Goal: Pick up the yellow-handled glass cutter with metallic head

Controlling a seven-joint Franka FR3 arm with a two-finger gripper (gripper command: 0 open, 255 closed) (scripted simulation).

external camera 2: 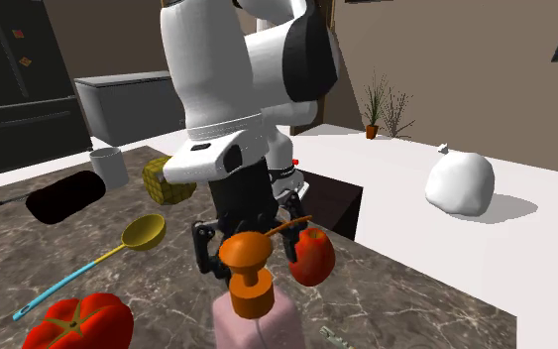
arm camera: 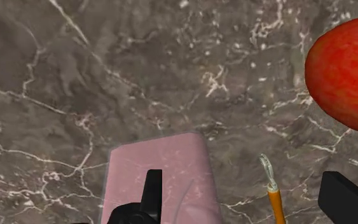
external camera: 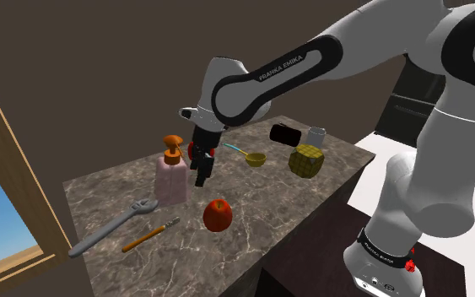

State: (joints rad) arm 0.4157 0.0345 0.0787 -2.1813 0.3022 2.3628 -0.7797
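The glass cutter (external camera: pixel 149 234) lies flat on the dark marble counter (external camera: pixel 252 211), with an orange-yellow handle and a small metal head (external camera: pixel 173 222) pointing toward the red apple (external camera: pixel 218 215). My gripper (external camera: pixel 202 175) hangs open above the counter, right beside the pink soap dispenser (external camera: pixel 172 177) and well above the cutter. In the wrist view the cutter's head (arm camera: pixel 266 167) and part of its handle (arm camera: pixel 275 202) lie below the open gripper (arm camera: pixel 241 181), nearer the finger on the apple's (arm camera: pixel 346 73) side. Nothing is between the fingers. The pink bottle (arm camera: pixel 158 181) sits under the other finger.
A grey wrench (external camera: pixel 113 226) lies beside the cutter near the counter's corner. Behind the gripper are a red tomato (external camera 2: pixel 78 322), a yellow spoon with a blue handle (external camera: pixel 248 156), a black cylinder (external camera: pixel 286 133), a white cup (external camera: pixel 315 135) and a yellow textured block (external camera: pixel 306 160).
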